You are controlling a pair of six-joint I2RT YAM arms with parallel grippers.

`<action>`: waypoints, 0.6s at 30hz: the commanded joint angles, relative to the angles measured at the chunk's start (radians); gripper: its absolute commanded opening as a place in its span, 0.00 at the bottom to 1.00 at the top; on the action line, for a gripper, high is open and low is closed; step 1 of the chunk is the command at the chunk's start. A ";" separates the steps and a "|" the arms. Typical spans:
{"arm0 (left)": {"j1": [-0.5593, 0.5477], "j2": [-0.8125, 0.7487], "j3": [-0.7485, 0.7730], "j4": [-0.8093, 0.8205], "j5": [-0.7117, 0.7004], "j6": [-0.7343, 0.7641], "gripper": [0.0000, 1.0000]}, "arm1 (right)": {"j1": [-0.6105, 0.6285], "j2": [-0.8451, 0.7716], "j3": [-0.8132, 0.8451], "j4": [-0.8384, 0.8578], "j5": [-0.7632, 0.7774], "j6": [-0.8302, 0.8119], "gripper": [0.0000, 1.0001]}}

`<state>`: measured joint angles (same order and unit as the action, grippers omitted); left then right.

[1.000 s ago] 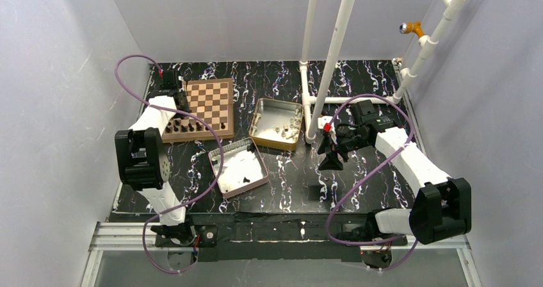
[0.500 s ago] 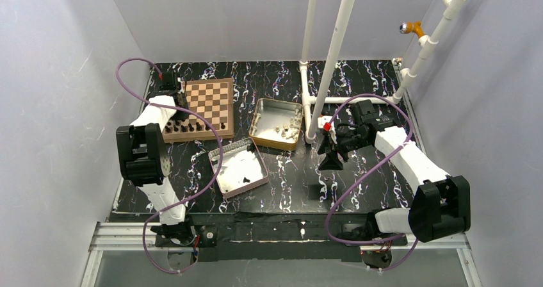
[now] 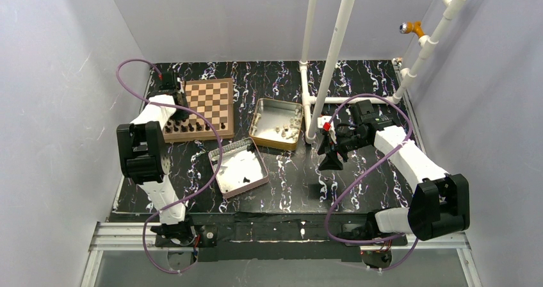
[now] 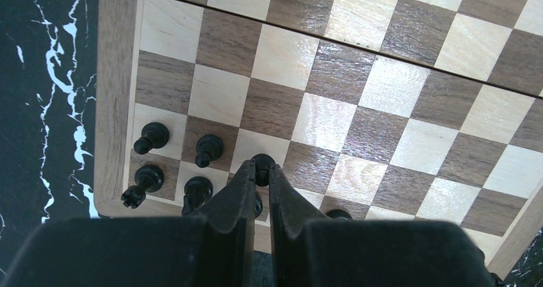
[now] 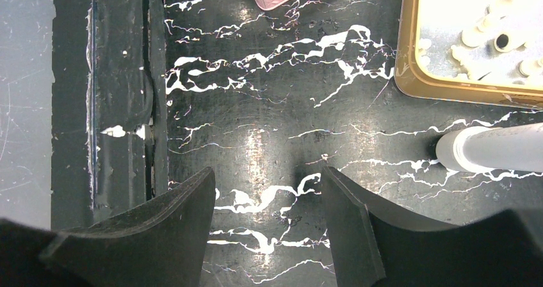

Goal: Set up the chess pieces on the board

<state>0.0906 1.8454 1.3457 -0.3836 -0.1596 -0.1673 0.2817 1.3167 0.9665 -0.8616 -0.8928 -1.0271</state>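
The left gripper [image 4: 259, 170] is squeezed shut on one small black chess piece [image 4: 261, 161]. The round top of the piece peeks out between the two finger tips. The piece is over the board [image 4: 384, 88], in the second row from the edge closest to the gripper. I cannot tell if its foot touches the wood. In the left wrist view, four more black pieces [image 4: 208, 149] stand at about 8 and 9 o'clock from it. There are two in each row, right by the corner of the board. Another dark piece [image 4: 339, 214] shows a little at 5 o'clock, mostly hidden behind a finger. The right gripper [image 5: 266, 200] is wide open and holds nothing. It hangs over the black table [image 5: 256, 107] with white streaks. In the right wrist view, a tin [image 5: 461, 95] with a gold edge sits at 2 o'clock, with small pale pieces [image 5: 502, 41] inside it. A white pipe [image 5: 499, 147] lies at 3 o'clock. From the top, the board sits at 10 o'clock on the table, well apart from the right gripper.
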 commanded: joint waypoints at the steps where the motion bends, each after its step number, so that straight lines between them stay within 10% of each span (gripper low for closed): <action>1: 0.008 0.007 0.035 -0.030 0.012 -0.006 0.02 | -0.004 0.004 0.016 0.002 -0.020 -0.004 0.69; 18: 0.014 0.018 0.037 -0.046 0.003 -0.012 0.13 | -0.006 0.002 0.016 0.002 -0.018 -0.004 0.69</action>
<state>0.0963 1.8725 1.3533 -0.4011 -0.1490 -0.1734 0.2817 1.3174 0.9665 -0.8619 -0.8928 -1.0275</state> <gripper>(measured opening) 0.120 0.691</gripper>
